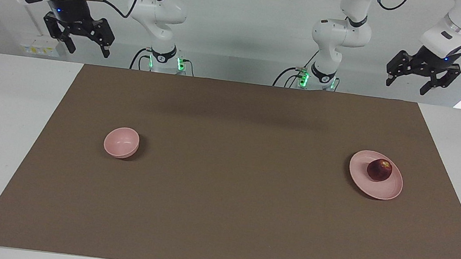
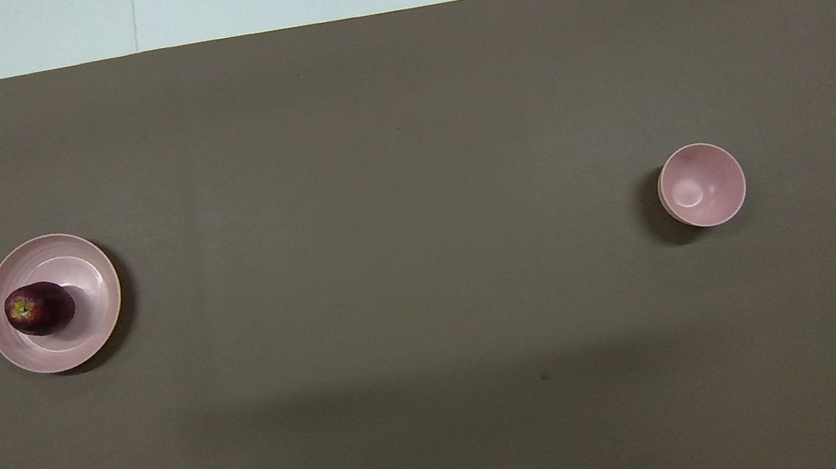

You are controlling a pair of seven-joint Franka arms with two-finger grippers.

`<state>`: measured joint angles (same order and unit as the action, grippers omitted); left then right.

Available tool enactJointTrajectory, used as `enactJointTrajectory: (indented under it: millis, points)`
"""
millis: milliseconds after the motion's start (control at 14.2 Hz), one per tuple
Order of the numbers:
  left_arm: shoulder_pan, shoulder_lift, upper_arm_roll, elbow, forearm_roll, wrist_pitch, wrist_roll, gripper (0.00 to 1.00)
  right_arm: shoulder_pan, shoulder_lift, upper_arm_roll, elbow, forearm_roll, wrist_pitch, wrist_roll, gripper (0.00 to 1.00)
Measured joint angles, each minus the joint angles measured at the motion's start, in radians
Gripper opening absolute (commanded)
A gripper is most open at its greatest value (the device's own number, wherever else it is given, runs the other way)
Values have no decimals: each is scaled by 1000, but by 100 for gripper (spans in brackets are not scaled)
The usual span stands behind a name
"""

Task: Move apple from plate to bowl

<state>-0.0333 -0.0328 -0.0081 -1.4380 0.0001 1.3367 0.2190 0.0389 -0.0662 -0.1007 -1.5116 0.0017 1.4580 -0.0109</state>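
Apple [image 1: 379, 170] being carried by plate [image 1: 379, 191], well apart from bowl [image 1: 121, 142], toward left arm's end of counter [image 1: 220, 215]. Left pincer [image 1: 421, 83] and right pincer [image 1: 79, 40] being held released, raised, waiting. Apple being judged firm, smooth, roll-prone; grasp being advised across widest middle.

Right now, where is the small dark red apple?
The small dark red apple sits on the flat pale pink plate, at the left arm's end of the brown mat.

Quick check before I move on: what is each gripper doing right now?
Left gripper: open, holding nothing, raised at the left arm's end of the table.
Right gripper: open, holding nothing, raised at the right arm's end.
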Motion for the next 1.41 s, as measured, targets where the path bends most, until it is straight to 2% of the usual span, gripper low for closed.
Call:
enactJointTrajectory:
  millis: [1406]
  points:
    - [0,-7,3,-23,0,1,0,100,-1,0,0,0,0,0,0,100]
